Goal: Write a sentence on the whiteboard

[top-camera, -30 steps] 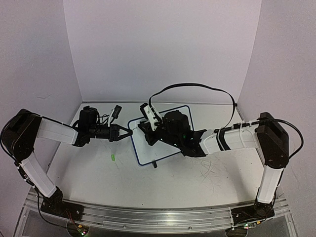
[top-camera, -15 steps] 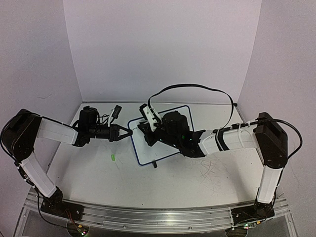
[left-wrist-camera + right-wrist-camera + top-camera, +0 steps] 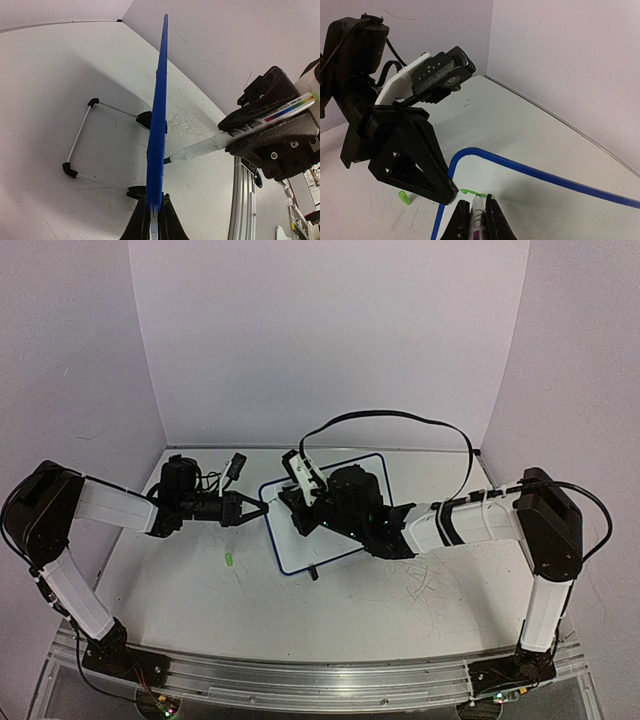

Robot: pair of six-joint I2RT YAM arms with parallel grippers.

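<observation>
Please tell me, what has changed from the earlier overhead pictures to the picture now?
Nothing visibly changed. The left gripper still clamps the edge of the small white board with a thin navy frame, and the right gripper still holds the white marker with a green tip at its surface.

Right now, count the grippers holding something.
2. The left gripper clamps the whiteboard's edge; the right gripper grips the marker, tip at the board's face. None hidden.
</observation>
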